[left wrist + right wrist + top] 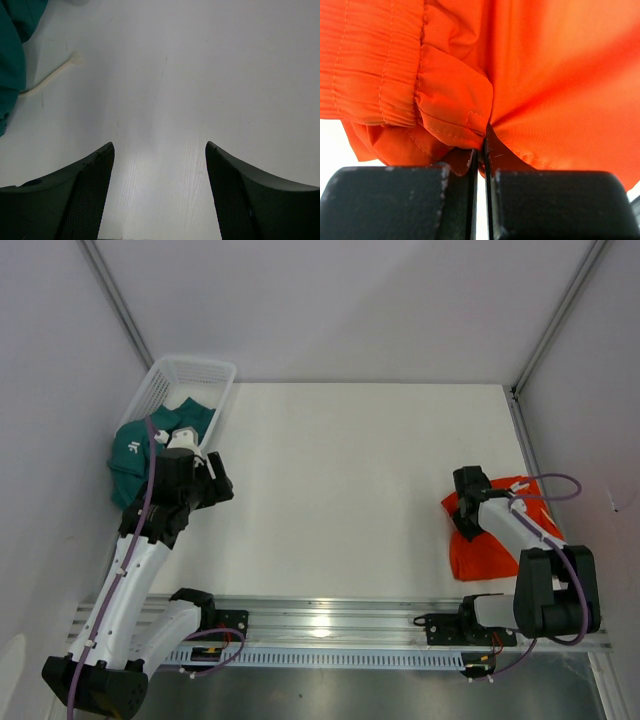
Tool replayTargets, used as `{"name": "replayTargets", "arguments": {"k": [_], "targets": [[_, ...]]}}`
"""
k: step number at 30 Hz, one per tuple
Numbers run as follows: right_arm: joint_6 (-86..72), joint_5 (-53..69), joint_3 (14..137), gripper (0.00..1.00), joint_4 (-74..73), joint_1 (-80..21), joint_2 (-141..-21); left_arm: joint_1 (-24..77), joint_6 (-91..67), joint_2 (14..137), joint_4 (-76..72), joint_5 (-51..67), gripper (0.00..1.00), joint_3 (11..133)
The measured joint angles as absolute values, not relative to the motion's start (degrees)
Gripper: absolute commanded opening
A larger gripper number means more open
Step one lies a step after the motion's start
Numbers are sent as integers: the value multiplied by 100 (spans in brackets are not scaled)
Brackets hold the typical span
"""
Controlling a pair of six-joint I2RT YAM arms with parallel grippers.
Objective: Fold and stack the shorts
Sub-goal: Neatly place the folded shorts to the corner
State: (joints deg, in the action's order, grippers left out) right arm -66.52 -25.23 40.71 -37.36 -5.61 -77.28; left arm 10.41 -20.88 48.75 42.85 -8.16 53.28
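Observation:
The orange shorts (492, 548) lie bunched at the right side of the table. My right gripper (463, 504) is at their left edge, shut on a fold of the orange fabric (545, 75) just beside the elastic waistband (365, 65); the jaws (485, 145) pinch the cloth between them. The dark teal shorts (130, 462) spill from the basket at the left. My left gripper (220, 486) hangs open just right of them over bare table. In the left wrist view the teal cloth (10, 55) and its white drawstring (52, 77) lie far left of the open gripper (160, 147).
A white mesh basket (195, 372) stands tilted at the back left against the wall, with part of the teal shorts inside. White walls close the table at the left, back and right. A metal rail (330, 620) carrying the arm bases runs along the near edge.

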Motion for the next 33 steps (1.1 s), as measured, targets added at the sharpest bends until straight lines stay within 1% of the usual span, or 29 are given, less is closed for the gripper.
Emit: {"name": "replayTargets", "arguments": {"k": [5,12,13,15,17,18,20,24,25,27,30,31,33], "targets": [[-6847,-2547,3736,0,-3750,-338,-7175,1041,-2088,4875,4274,-812,76,5323],[-7057,-2458,3691,0,-3656,95,-6908,1041,-2086,4875,4268,-810,76,5323],[-7076,-2451,3691,3,-3623,134,-6906,1041,-2088,4875,4268,-810,76,5323],[-7059,-2418,3695,37,-3527,174,-6908,1041,-2088,4875,4268,-810,76,5323],[-7013,-2399,3741,68,-3481,169,-6919,1041,-2088,4875,4265,-808,76,5323],[-6943,-2412,3791,72,-3487,143,-6932,1041,-2086,4875,4265,-808,76,5323],[-6844,-2456,3911,77,-3492,86,-6938,1041,-2088,4875,4265,-808,76,5323],[-6510,-2635,4160,79,-3485,-266,-6877,1041,-2086,4886,4263,-808,76,5323],[-6375,-2679,4219,82,-3479,-423,-6847,1041,-2088,4895,4263,-810,76,5323],[-6062,-2733,4351,82,-3448,-749,-6812,1041,-2088,4919,4261,-812,76,5323],[-5146,-2467,4504,85,-2939,-1361,-6794,1041,-2088,4982,4263,-823,76,5323],[-4834,-2270,4532,90,-2716,-1566,-6794,1041,-2088,5013,4265,-836,76,5323],[-4313,-1981,4622,93,-2386,-1911,-6831,1041,-2091,5096,4268,-847,76,5323]]}}
